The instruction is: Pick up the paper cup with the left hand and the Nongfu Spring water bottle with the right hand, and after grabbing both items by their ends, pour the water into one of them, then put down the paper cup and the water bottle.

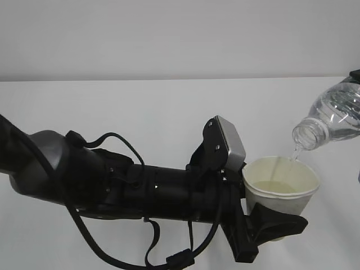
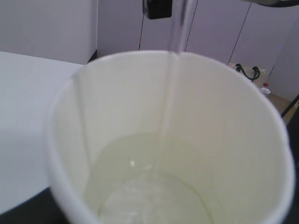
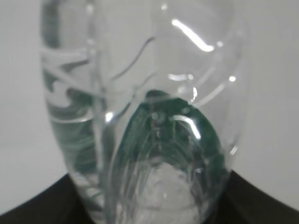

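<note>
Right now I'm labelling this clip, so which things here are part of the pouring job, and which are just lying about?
In the job:
- paper cup
- water bottle
- left gripper

Just lying about:
- black cable and a small bottle in the background
- table

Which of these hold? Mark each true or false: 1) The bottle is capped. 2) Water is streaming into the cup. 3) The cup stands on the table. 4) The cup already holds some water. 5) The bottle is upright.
1) False: the Nongfu Spring water bottle has an open mouth with no cap.
2) True: a thin stream falls from the bottle's mouth into the paper cup.
3) False: the left hand holds the cup raised above the table.
4) True: water pools at its bottom.
5) False: it is tipped, mouth down toward the cup.
</note>
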Controlling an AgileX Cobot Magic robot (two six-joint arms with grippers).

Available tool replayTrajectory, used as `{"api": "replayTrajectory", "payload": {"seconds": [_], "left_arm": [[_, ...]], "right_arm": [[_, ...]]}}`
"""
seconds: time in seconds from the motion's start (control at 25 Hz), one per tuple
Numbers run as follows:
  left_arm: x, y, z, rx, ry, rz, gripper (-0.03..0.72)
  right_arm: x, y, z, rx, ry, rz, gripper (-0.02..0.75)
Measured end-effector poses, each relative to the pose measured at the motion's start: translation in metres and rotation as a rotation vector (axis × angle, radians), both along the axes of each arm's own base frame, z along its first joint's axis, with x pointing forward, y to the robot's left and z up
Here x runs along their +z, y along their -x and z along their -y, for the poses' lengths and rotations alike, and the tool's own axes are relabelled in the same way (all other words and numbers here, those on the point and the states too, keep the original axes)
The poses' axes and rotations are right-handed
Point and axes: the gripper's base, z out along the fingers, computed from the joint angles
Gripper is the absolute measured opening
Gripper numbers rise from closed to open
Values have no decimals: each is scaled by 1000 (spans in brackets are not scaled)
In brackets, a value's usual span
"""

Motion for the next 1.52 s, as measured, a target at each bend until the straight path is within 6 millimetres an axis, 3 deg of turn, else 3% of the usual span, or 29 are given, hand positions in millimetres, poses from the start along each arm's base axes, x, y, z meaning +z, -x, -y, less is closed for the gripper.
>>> {"api": "replayTrajectory", "payload": {"seconds": [1.52], "left_arm": [[0, 0, 0, 1, 0, -1, 454]], "right_arm": [[0, 0, 0, 1, 12, 5, 419]]}}
